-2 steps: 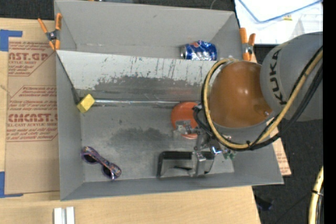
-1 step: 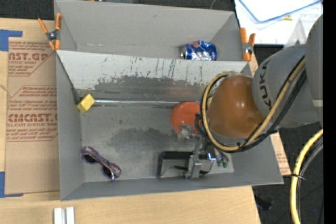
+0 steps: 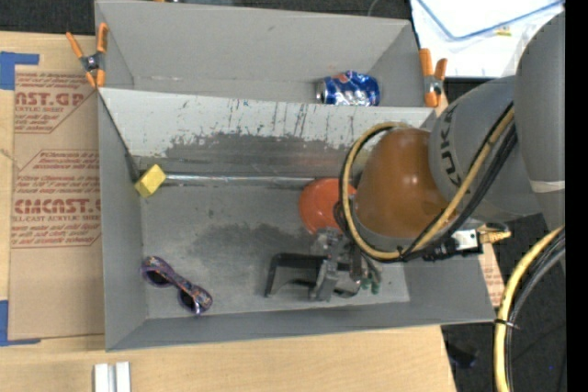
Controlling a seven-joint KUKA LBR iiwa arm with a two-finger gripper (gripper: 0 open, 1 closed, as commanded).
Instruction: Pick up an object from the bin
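Grasping step, by the look — end effector [image 3: 333, 278] low on the bin [image 3: 230, 119] floor against a black bracket [image 3: 292, 274], open or closed unclear — next it needs a sure hold, then a straight lift.

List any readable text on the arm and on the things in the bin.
"UK": black letters on the grey arm link; the rest of the word is hidden behind cables.
Crushed blue can, back compartment: white and red print, too blurred to read.
Yellow block, purple sunglasses, orange ball: no text.
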